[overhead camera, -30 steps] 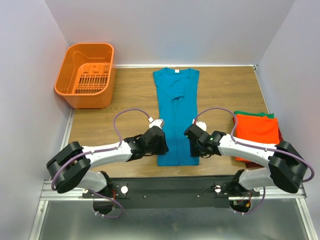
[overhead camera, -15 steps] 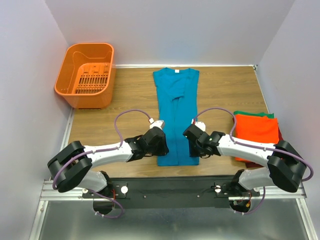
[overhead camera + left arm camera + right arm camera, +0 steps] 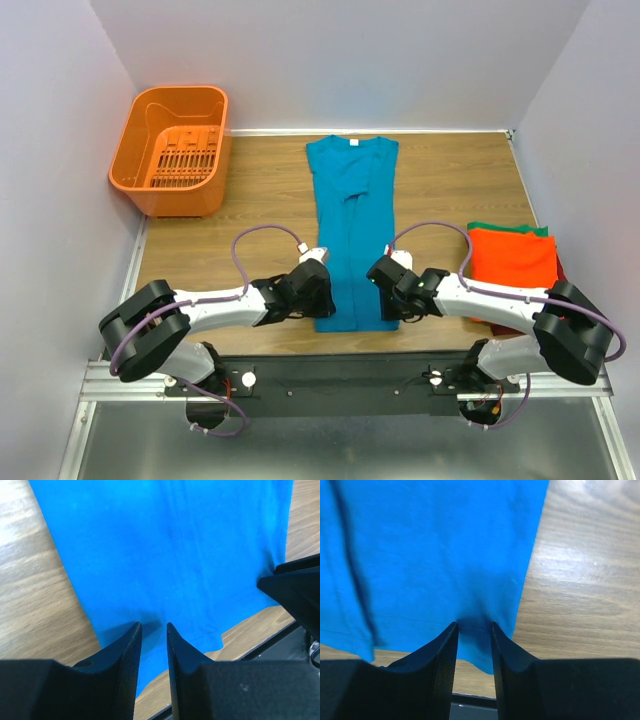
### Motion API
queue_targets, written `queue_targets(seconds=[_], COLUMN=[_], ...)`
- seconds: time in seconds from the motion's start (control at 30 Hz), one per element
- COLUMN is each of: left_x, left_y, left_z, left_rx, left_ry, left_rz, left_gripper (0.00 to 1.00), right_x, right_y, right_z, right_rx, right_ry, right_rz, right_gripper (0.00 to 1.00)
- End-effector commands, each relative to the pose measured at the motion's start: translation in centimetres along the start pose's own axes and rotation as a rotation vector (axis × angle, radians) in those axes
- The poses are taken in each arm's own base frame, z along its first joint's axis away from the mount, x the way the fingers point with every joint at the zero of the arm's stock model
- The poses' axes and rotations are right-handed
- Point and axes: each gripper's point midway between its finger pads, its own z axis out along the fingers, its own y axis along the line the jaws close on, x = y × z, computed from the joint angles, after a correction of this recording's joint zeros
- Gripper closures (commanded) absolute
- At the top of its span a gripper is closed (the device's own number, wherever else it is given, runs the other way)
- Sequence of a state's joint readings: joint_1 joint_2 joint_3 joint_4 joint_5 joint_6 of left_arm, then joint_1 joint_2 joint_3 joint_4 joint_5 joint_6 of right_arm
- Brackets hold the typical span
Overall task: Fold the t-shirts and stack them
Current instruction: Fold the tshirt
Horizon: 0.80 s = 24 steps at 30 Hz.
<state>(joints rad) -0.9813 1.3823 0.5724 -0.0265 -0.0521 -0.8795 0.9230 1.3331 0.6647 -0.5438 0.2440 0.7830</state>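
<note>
1. The left gripper is at the near left corner of the teal shirt. Its fingers are drawn close, with no cloth pinched between them yet.
2. The right gripper is over the near right corner in the same way, the hem puckered and shadowed at its tips.
3. From above, both wrists hide the fingertips but not the near corners.
4. The teal shirt lies flat and narrow on the wooden table, neck at the far end, sleeves folded in.
5. At the right, an orange shirt tops a folded stack. The right arm covers its near edge.
6. Only slivers show of the green shirt and the dark red shirt beneath.
7. A basket sits at the far left corner.
8. Pale walls close in three sides.
</note>
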Motion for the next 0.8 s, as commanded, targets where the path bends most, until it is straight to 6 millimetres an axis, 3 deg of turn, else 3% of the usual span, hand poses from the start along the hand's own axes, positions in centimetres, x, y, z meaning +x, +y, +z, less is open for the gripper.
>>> queue_targets(seconds=[0.0,0.4,0.63,0.77], left_x=[1.0,1.5,2.0,2.1], left_y=[0.5,1.0,1.5,1.6], left_z=[0.0,0.2,0.0,-0.2], left_rx=[-0.01,-0.024,-0.035,-0.038], left_ry=[0.027,0.038,0.047,0.047], left_rz=[-0.01,-0.027,-0.035,-0.035], left_gripper=[0.66,0.66,0.7,0.73], right_x=[1.4,2.3,2.4,2.3], right_y=[-0.7,-1.0,-1.1,-1.2], right_z=[0.1,0.3,0.0,-0.4], right_rx=[0.016,0.019,0.012,0.009], right_ry=[0.026,0.052,0.043,0.039], right_rz=[0.027,0.047,0.07,0.079], right_gripper=[0.61,0.62,0.85,0.87])
